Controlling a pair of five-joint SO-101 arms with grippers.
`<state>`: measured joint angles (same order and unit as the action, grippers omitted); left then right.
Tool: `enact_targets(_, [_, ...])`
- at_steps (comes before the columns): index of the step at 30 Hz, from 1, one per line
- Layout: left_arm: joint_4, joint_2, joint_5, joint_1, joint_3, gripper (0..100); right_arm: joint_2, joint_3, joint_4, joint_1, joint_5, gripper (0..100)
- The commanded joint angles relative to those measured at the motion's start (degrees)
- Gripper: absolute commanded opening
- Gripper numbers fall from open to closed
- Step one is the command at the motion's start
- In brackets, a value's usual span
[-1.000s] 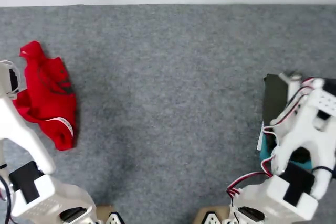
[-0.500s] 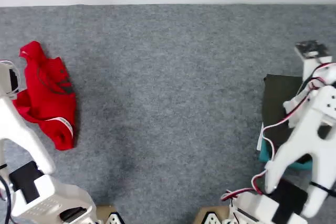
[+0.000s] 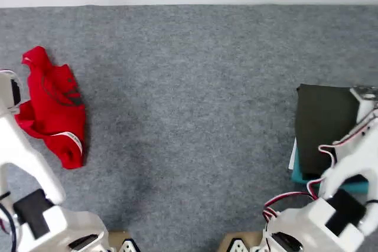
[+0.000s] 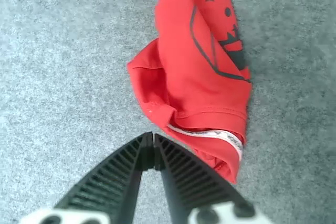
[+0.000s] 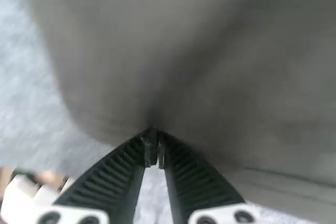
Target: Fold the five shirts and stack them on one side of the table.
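Your left pincer (image 4: 153, 148), jaws together and empty, points at the crumpled red shirt (image 4: 199, 82) lying at the high view's left. Your right pincer (image 5: 153, 153), likewise closed, hangs over the dark folded shirt (image 3: 325, 122) topping the stack (image 3: 300, 175) at right. The red shirt looks left to fold.

Red shirt (image 3: 52, 107), dark face print. Blackish-green shirt (image 3: 323, 123). Teal shirt (image 3: 298, 176). Table (image 3: 189, 98) mottled grey.

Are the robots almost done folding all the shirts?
Nearly, it seems. A folded pile sits at one side, dark shirt on top. The left hand, shut and empty, is beside the crumpled red shirt, which is left to fold and stack.
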<state>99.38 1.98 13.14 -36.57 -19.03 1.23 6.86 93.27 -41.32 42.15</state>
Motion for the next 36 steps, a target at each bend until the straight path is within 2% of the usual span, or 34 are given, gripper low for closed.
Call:
enact_targets(1, [1.14,4.92,0.26,1.76,0.75,1,-5.93,-9.93,7.96,3.30,0.35,0.9])
enact_targets(5, [1.05,4.66,0.53,2.46,2.24,1,-13.67,-14.95,9.45,9.10,0.26,0.9])
enact_targets(8, [1.05,2.02,3.78,2.64,6.20,7,-18.59,-14.68,9.45,14.64,-3.60,0.9])
enact_targets(12, [1.05,-0.79,6.07,2.29,12.00,14,-22.64,-10.02,9.54,21.93,-8.18,0.9])
enact_targets(19, [-1.93,-6.07,10.29,-1.14,12.70,17,-26.15,-0.26,9.54,31.08,-15.82,0.9])
enact_targets(29, [-8.62,-10.81,10.37,-7.21,12.62,21,-26.15,1.05,9.54,36.26,-20.04,0.9])
enact_targets(36, [-15.12,-16.70,10.11,-6.42,12.62,21,-26.42,1.05,9.54,36.88,-20.13,0.9])
